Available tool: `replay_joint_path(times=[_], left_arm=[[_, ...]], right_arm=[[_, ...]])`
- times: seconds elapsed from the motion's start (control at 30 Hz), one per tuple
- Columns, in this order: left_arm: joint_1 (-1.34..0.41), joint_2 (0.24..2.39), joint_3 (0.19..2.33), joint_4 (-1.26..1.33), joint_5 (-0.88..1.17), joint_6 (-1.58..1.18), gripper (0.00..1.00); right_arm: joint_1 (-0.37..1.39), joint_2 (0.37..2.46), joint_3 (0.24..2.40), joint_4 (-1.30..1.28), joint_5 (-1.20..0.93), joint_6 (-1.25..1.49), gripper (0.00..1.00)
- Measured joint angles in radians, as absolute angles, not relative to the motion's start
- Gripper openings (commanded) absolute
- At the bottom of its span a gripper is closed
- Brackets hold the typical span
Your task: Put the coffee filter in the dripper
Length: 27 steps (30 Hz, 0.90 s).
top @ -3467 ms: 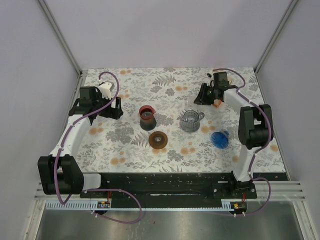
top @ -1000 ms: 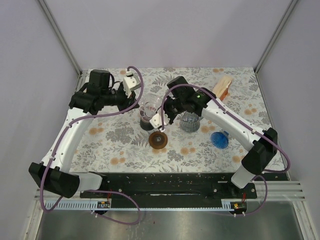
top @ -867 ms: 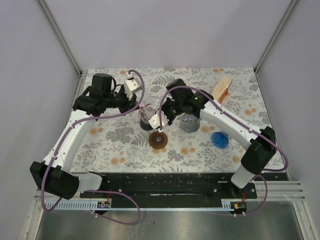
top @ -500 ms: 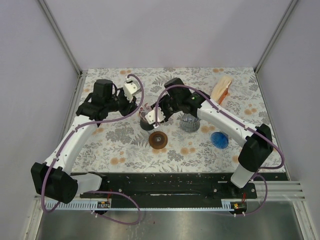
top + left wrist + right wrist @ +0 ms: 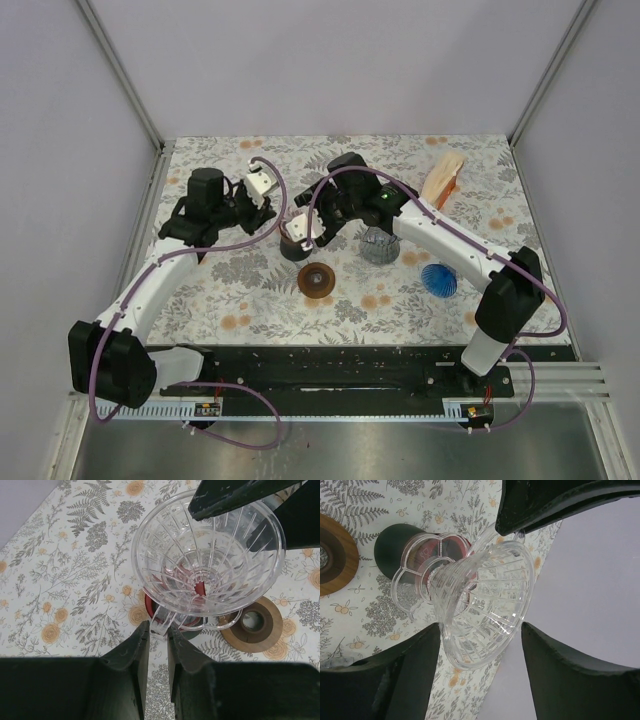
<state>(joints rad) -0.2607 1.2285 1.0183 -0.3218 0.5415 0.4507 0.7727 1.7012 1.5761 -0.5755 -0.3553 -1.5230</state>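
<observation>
Now both arms are drawn in on the glass dripper [image 5: 207, 555], which is held above the red-rimmed cup [image 5: 395, 545]. Its handle looks clamped by the left pincer [image 5: 157, 632]. The right pincer [image 5: 481, 630] is spread wide around the rim, with nothing carried. What looks like the coffee filter [image 5: 444, 178] is left at the far right of the worktop [image 5: 250, 300], so insertion is not started. Compared with 3.5 s back, both arms are shifted from the far corners to centre.

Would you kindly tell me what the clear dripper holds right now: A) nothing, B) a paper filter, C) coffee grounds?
A: the left wrist view looks straight down into the clear dripper and shows only bare ribbed glass, with no paper or grounds.
</observation>
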Motion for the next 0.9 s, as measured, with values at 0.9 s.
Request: replay_joint_path(times=[0.9], left_arm=[[-0.17,1.183,0.912,-0.215,0.527,0.468,0.0]], right_arm=[[0.773,1.694,1.576,-0.514,-0.385,-1.48,0.76]])
